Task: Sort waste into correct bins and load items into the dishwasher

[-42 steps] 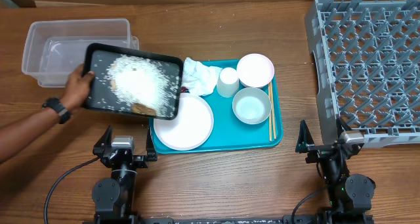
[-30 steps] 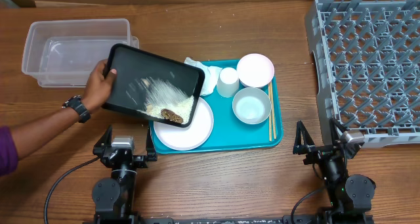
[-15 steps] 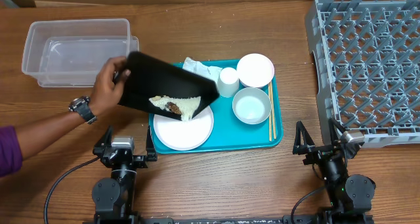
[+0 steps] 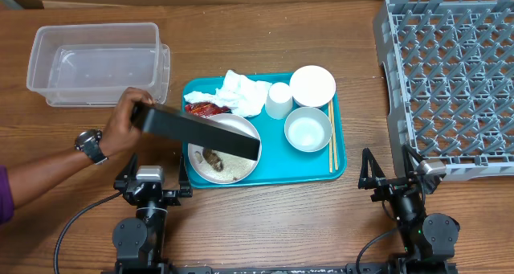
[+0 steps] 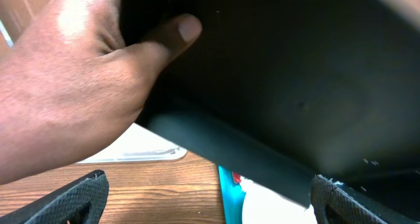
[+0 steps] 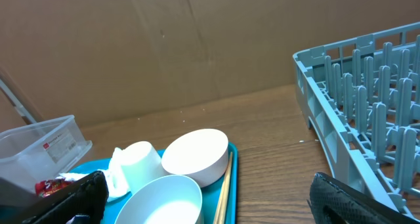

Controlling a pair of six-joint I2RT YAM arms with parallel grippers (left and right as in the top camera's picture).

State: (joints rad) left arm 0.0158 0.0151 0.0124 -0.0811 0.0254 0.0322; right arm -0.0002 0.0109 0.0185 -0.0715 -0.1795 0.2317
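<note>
We look down on a brown wooden table (image 4: 265, 222) with a teal serving tray (image 4: 277, 157) at its middle. Over that tray's left end a person's hand (image 4: 120, 128) tips the black tray (image 4: 201, 129) steeply above the flat plate (image 4: 247, 171), which carries rice (image 4: 229, 169) and a brown scrap (image 4: 210, 156). The left gripper (image 4: 157, 173) sits off the teal tray's near-left corner, fingers spread wide, gripping nothing. The red wrapper (image 4: 205, 108) and napkin (image 4: 241, 92) lie at the teal tray's far-left corner. Bare wood lies along its near edge. Off its near-right corner the right gripper (image 4: 389, 165) gapes empty, beside the dish rack (image 4: 450, 81).
</note>
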